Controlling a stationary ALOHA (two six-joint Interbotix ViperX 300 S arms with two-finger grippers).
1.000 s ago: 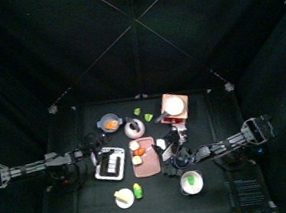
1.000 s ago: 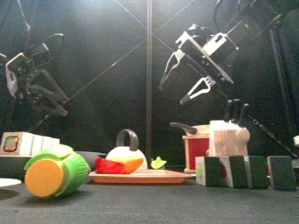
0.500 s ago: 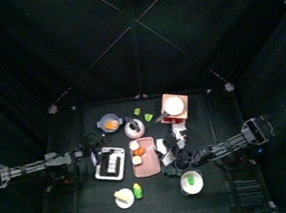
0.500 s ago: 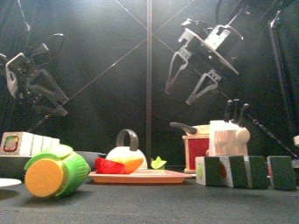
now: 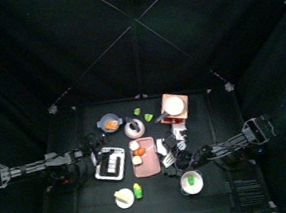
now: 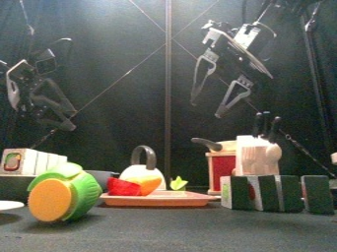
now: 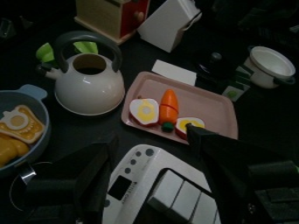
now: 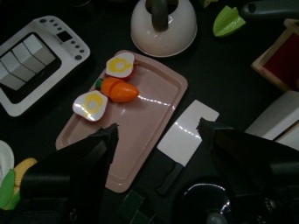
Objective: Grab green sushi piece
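A toy corn cob in a green husk, with an orange end face, lies on its side at the table's front left, near and large in the front view. From above, the corn cob sits beside a small white plate (image 5: 123,197). My right gripper (image 6: 224,91) hangs open high above the table's middle, far from the corn cob. In the right wrist view the right gripper (image 8: 163,153) has nothing between its jaws and hovers over a pink tray (image 8: 158,96). My left gripper (image 7: 152,166) is open and empty, raised at the left (image 6: 39,94).
The pink tray (image 5: 143,155) carries two fried eggs and a carrot. Around it stand a white kettle (image 6: 142,177), a white toaster-like box (image 5: 110,163), a knife block (image 6: 257,153) by a red box, a blue pan (image 7: 17,131) and a white pot with a green piece inside (image 5: 191,181).
My right gripper has swung from a tilt to hang more upright and shifted slightly toward the table's front, still open. The left arm and the objects have not moved.
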